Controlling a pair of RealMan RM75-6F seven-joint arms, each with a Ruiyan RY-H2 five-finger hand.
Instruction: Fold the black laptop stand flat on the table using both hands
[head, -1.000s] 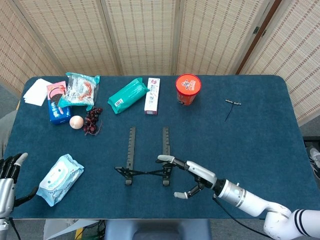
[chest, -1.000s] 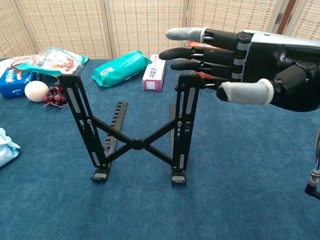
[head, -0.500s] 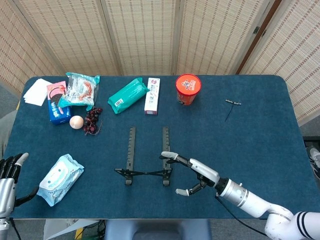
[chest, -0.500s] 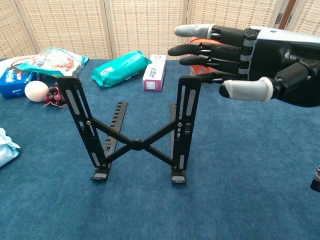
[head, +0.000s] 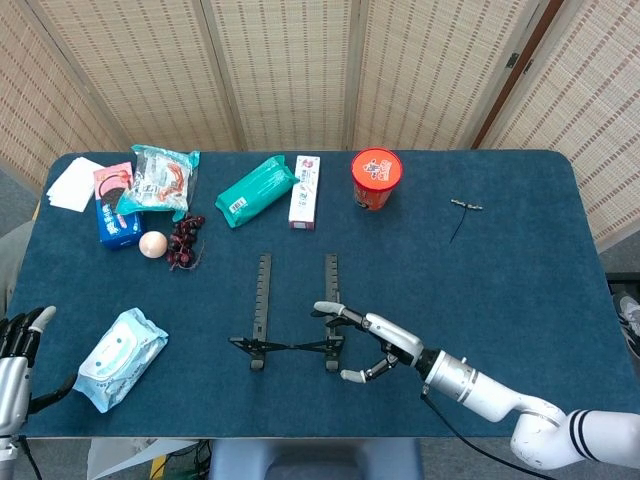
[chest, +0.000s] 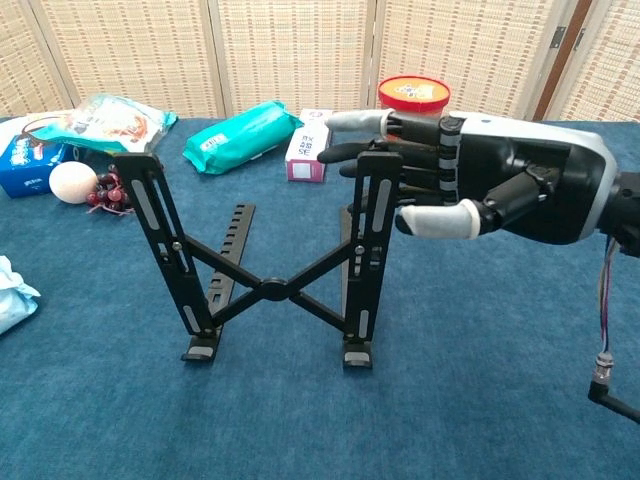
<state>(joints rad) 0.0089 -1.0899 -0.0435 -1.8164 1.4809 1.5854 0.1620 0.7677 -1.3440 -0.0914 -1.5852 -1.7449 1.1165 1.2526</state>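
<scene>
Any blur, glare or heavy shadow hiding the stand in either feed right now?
Head view: even light, sharp; the laptop stand reads thin and dark against the blue cloth. Chest view: stand crisp, no glare; the right robot hand looms large, still sharp, soft shadows only.

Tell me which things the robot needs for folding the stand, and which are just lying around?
Needed for the job:
black laptop stand, still standing open
right robot hand, reaching at its upright
left robot hand, waiting at the table edge

Just lying around:
red cup
teal packet
white box
snack bags
wipes pack
ball
</scene>
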